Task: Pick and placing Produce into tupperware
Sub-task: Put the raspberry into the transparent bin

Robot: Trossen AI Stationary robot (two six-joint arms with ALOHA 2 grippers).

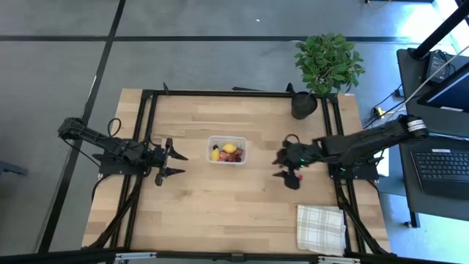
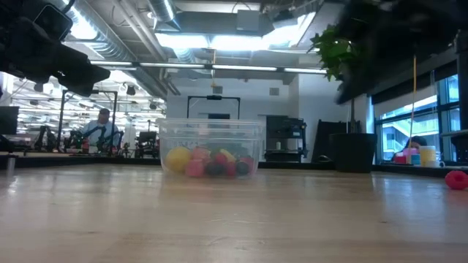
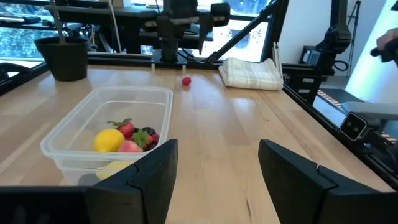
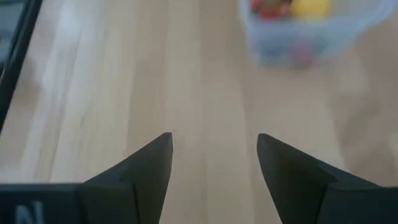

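The clear tupperware [image 1: 226, 150] sits mid-table and holds yellow, red and dark produce [image 3: 124, 138]. It also shows in the low view [image 2: 211, 146] and, blurred, in the right wrist view [image 4: 311, 28]. One red berry [image 1: 299, 177] lies loose on the wood to its right, seen as well in the left wrist view [image 3: 186, 81] and the low view [image 2: 455, 179]. My left gripper [image 1: 178, 164] [image 3: 214, 171] is open, level with the tub on its left side. My right gripper [image 1: 279, 166] [image 4: 214, 165] is open over bare wood, between the tub and the loose berry.
A checked white cloth [image 1: 320, 227] [image 3: 250, 73] lies folded at the table's near right corner. A potted plant [image 1: 327, 62] stands in its black pot [image 1: 304, 104] at the far right edge. Black frame rails [image 1: 146, 132] run along the table's sides.
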